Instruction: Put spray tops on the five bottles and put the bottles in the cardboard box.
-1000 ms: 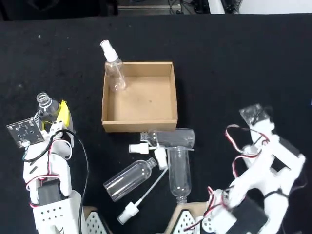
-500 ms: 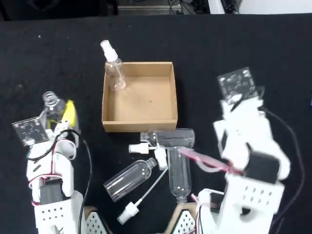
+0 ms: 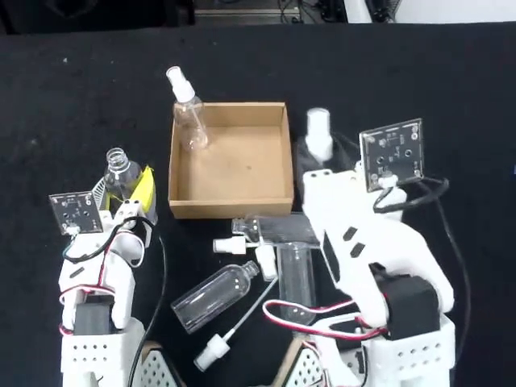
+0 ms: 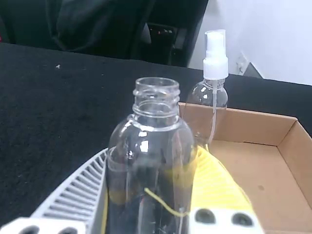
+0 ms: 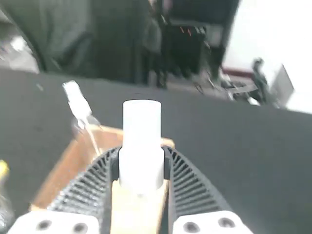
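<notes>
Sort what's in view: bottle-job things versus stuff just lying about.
Job: brown cardboard box; capped clear plastic bottle at its corner; open clear bottle in left gripper; white spray top in right gripper; three loose bottles; loose spray tops.
Lying about: black table cover; cables at far edge.

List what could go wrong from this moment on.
1. The right gripper holds the spray top across the cardboard box from the open bottle in the left gripper. The neck is narrow, so a slightly off approach may miss it or push the bottle askew.
2. The right arm hangs over the loose bottles in front of the box, so swinging across may set them rolling.
</notes>
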Controlling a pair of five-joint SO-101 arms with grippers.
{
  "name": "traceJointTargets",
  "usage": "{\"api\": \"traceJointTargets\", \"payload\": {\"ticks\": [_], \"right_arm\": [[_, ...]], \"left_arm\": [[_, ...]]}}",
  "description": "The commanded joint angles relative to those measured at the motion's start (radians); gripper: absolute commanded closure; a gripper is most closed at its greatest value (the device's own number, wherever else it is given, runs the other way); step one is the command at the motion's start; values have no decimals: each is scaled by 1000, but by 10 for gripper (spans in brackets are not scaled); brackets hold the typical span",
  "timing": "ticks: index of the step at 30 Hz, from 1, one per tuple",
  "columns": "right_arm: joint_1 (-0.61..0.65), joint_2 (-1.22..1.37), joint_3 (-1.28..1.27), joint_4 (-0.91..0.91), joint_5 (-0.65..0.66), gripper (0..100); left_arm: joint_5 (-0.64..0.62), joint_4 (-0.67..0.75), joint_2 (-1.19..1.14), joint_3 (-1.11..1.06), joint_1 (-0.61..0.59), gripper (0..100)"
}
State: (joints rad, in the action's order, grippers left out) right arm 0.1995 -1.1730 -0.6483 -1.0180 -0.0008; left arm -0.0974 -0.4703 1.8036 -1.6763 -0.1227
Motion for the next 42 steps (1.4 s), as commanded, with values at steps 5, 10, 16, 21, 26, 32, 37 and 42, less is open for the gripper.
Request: {"api": "traceJointTargets", "payload": {"ticks": [5, 10, 16, 21, 26, 32, 37, 42], "right_arm": [[137, -15, 62, 241, -80, 987], [218, -15, 62, 394, -101, 987], [302, -15, 67, 595, -101, 987], [376, -13, 62, 732, -94, 987], [394, -13, 68, 753, -94, 987], [394, -12, 61, 861, -92, 987], [394, -13, 48, 844, -92, 987], [394, -13, 16, 914, -92, 987]], "left_arm": [[0, 126, 15, -27, -5, 967], [-2, 157, 20, -24, -21, 967], [0, 270, 20, -24, -18, 967], [-2, 296, 17, -24, 25, 967], [-6, 259, 17, -24, 127, 969], [-8, 292, 17, -24, 147, 969], [-8, 305, 20, -24, 151, 969], [-3, 353, 17, -24, 288, 969]]}}
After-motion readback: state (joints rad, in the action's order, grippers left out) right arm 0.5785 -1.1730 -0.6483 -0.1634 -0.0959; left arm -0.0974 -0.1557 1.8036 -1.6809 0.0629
